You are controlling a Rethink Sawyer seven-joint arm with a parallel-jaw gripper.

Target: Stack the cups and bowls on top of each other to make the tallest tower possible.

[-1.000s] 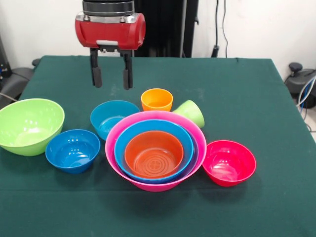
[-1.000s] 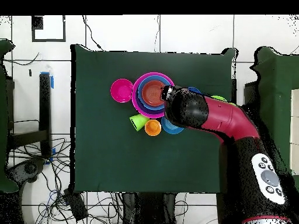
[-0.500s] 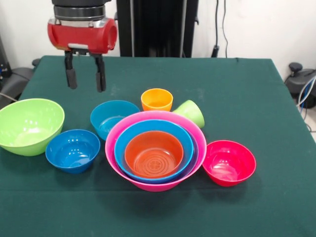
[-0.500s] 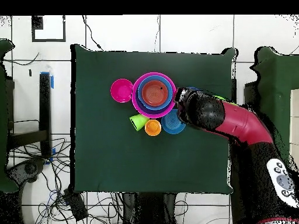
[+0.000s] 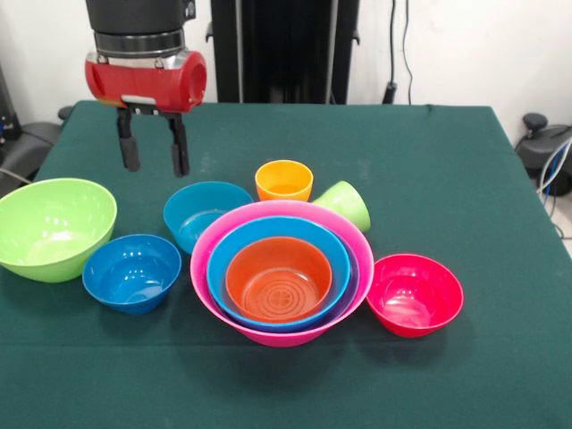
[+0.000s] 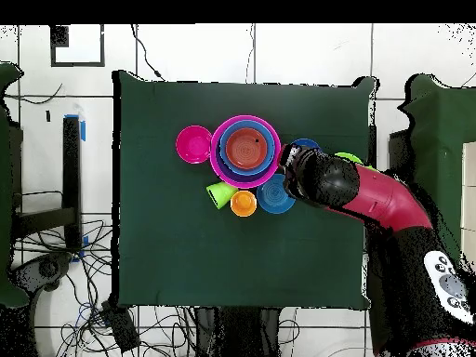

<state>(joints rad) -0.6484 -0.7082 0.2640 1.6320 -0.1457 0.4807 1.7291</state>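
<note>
you're hovering the gripper (image 5: 153, 152) empty, fingers parted, picking the next piece; likely descending on the teal bowl (image 5: 204, 213) next

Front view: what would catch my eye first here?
Probably the nested stack in the middle of the green table: a big pink bowl holding a blue bowl and an orange bowl. Next, the red-and-black arm's open gripper hanging at upper left, above a teal bowl and a large lime bowl.
</note>
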